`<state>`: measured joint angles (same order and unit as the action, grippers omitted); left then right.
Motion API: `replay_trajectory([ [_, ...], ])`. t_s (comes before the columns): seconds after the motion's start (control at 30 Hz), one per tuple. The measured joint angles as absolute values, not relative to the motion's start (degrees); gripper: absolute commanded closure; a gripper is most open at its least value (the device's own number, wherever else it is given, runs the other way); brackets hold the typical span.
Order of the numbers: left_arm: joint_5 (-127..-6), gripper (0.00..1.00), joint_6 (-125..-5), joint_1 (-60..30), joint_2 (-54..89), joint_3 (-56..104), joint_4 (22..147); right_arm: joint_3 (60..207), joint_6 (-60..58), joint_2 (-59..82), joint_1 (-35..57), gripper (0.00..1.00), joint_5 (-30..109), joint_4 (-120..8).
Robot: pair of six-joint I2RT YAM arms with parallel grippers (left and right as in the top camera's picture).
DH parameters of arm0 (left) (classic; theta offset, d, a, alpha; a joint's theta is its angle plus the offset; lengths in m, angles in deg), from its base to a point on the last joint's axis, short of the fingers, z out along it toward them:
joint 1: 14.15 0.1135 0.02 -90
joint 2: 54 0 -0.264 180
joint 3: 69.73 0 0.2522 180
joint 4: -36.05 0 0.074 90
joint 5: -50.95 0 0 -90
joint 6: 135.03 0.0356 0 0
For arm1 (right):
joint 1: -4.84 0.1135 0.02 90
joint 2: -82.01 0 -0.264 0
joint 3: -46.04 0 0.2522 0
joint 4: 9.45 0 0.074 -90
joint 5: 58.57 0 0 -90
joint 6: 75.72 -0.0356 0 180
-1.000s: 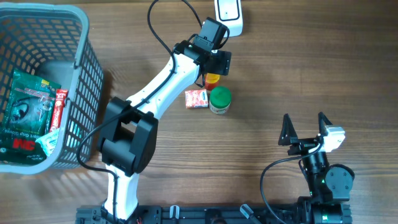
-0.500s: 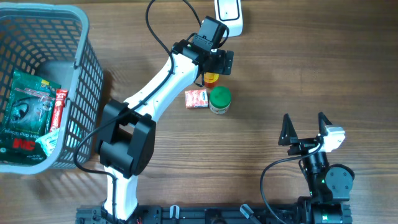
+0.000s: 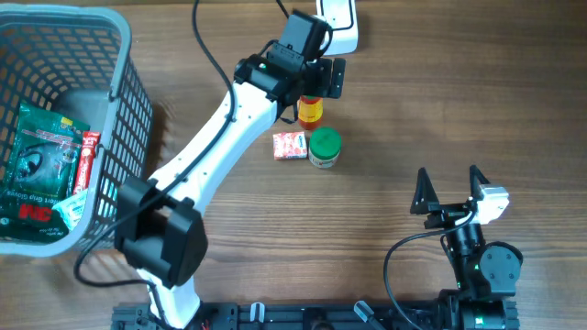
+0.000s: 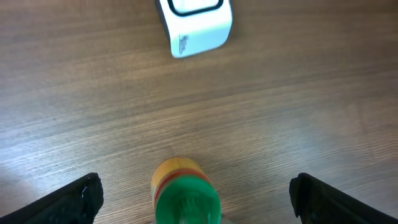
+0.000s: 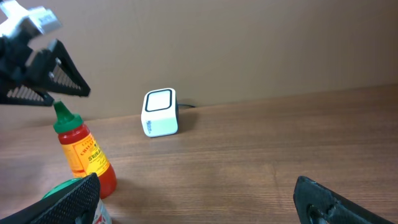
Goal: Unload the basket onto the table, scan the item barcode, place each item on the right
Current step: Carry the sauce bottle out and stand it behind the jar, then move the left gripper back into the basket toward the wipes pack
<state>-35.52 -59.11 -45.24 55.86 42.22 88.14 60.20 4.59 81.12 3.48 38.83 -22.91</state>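
Beyond the sauce bottle [image 3: 313,111], bare table [image 4: 280,124] runs to the scanner [image 3: 337,18] — a clear lane. On the bottle's near side the green-lidded jar [image 3: 324,147] and red box [image 3: 290,145] crowd in; its right lies open — the left arm [image 3: 229,128] slants across its left.

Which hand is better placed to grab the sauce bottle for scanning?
Left. Its open left hand hovers directly over the sauce bottle, close to the scanner. The right hand, also open, sits far away from both.
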Motion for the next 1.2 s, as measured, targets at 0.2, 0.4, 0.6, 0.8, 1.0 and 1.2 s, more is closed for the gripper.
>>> replay_trajectory([
  [0.2,-29.6,0.0,-59.1,-45.2,49.4,42.2,90.5,60.2,4.6,81.1,3.5,0.0,38.8,-22.9],
  [0.4,-19.3,0.0,-59.1,-45.2,37.7,42.1,91.4,60.2,4.6,81.1,3.5,0.0,38.8,-22.9],
  [0.6,-13.1,0.0,-59.2,-39.8,30.0,42.1,92.5,60.2,4.6,81.1,3.5,0.0,38.8,-22.9],
  [0.8,-12.8,0.0,-61.3,-28.8,27.8,42.1,96.6,60.2,4.6,81.1,3.5,0.0,38.8,-22.9],
  [1.0,-15.8,0.0,-65.0,-17.6,27.7,42.1,99.9,60.2,4.6,81.1,3.5,0.0,38.8,-22.9],
  [1.2,-23.6,0.0,-69.3,-6.2,28.0,42.1,103.9,60.2,4.6,81.1,3.5,0.0,38.8,-22.9],
])
